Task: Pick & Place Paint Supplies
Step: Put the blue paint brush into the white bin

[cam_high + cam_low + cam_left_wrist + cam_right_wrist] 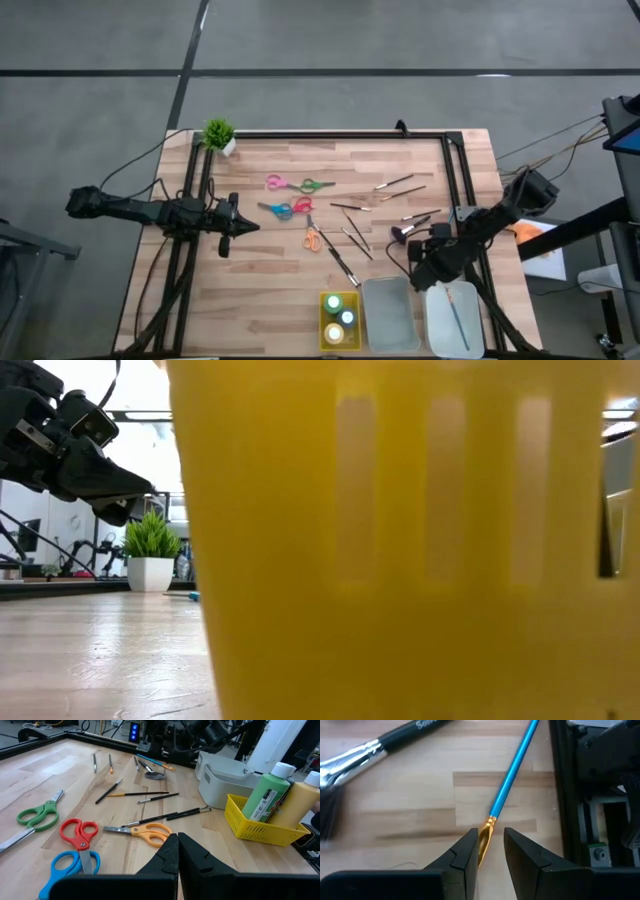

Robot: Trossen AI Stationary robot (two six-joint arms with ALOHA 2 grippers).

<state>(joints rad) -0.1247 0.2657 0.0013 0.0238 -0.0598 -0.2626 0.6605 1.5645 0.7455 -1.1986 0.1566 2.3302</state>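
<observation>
My right gripper [490, 852] hangs over the table's right part, by the dark rail, part open around a thin blue-handled brush [512, 767]. A stubby dark brush [365, 752] lies flat on the wood beside it. My left gripper [177, 855] waits shut at the table's left [235, 225], touching nothing. Several scissors [290, 208] and thin brushes [352, 235] lie flat mid-table. Paint bottles [340, 318] stand in the yellow tray [325, 335]. Another blue brush [455, 318] lies in the white tray [440, 335]. My right gripper has the blue brush's gold ferrule [486, 831] between its two fingers, which come steeply from above. The ferrule lies against one finger [465, 855]. The blue handle slants out away from the fingertips toward the rail. Whether its free end rests on the table, I cannot tell.
A grey tray [390, 312] sits between the yellow and white ones at the near edge. A small potted plant [220, 135] stands at the far left corner. A dark frame rail [565, 795] runs close beside my right gripper. The yellow tray's wall [400, 560] fills the low view.
</observation>
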